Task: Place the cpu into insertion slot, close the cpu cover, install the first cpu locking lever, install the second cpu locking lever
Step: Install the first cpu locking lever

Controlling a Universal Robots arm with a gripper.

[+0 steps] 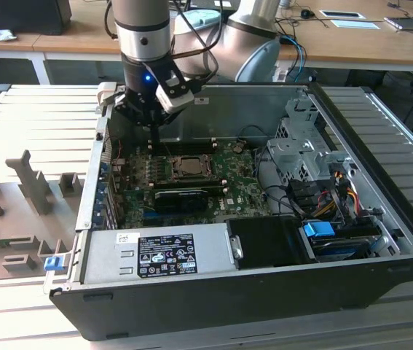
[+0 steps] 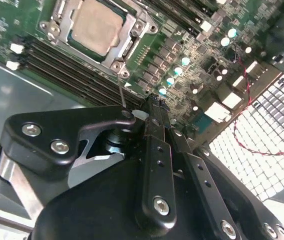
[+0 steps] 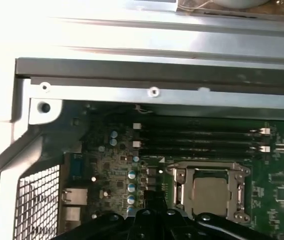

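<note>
The cpu [image 2: 94, 25] [image 3: 209, 194] lies flat in the insertion slot [image 1: 188, 166] on the green board, its pale metal top showing. The cpu cover [image 2: 131, 47] [image 3: 208, 169] lies down around it as a silvery frame. A thin wire locking lever [image 2: 121, 91] rises from the socket's corner towards my fingertips. My gripper [image 1: 154, 137] [image 2: 153, 109] [image 3: 151, 199] hangs just above the board beside the socket, towards the exterior view's left. Its fingers are shut together, with the lever's end close beside them; contact is unclear.
The open computer case [image 1: 264, 284] surrounds the board with metal walls. Black memory slots [image 3: 197, 140] run along the far side of the socket. A black expansion card [image 1: 181, 198] sits in front of it. Drive cage and cables [image 1: 323, 182] fill the exterior view's right.
</note>
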